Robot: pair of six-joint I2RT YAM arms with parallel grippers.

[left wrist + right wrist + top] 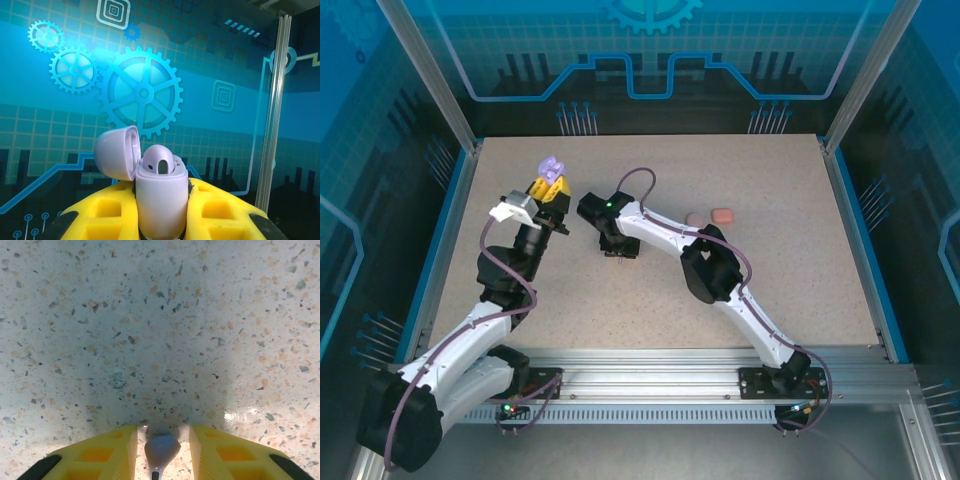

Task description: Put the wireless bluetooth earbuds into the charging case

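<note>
My left gripper (549,187) is raised above the table's back left, shut on a pale purple charging case (161,200). The case stands upright between the yellow fingers (102,212), its lid (117,152) flipped open to the left. One purple earbud (159,161) sits in the case's top. My right gripper (618,250) points down at the table's middle. A second purple earbud (161,449) lies on the table between its yellow fingers (107,455). The right gripper (163,431) is open, with a narrow gap on each side of the bud.
A pale pink case (695,218) and a coral-orange case (723,216) lie side by side on the speckled table (770,270), just behind the right arm's forearm. Blue walls and metal posts (276,115) enclose the table.
</note>
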